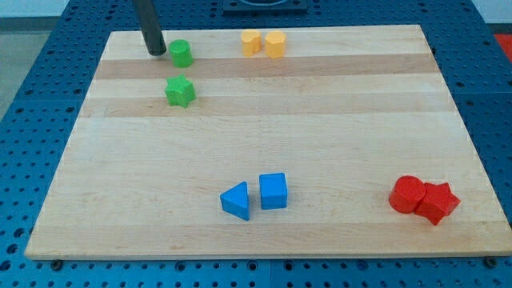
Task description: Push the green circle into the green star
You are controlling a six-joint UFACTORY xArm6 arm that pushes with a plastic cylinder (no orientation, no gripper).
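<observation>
my tip point(155, 53) beside green circle point(181, 54), green star point(180, 91) below

No text, label, brand, number or sign can be read anywhere in this view

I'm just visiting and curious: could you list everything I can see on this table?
green circle: 1, green, top left
green star: 1, green, just below the circle
yellow blocks: 2, yellow, top centre, touching
blue triangle: 1, blue, bottom centre
blue cube: 1, blue, right of the triangle
red blocks: 2, red, bottom right, touching
wooden board: 1, pale wood
my tip: 1, dark rod end, just left of the green circle
</observation>
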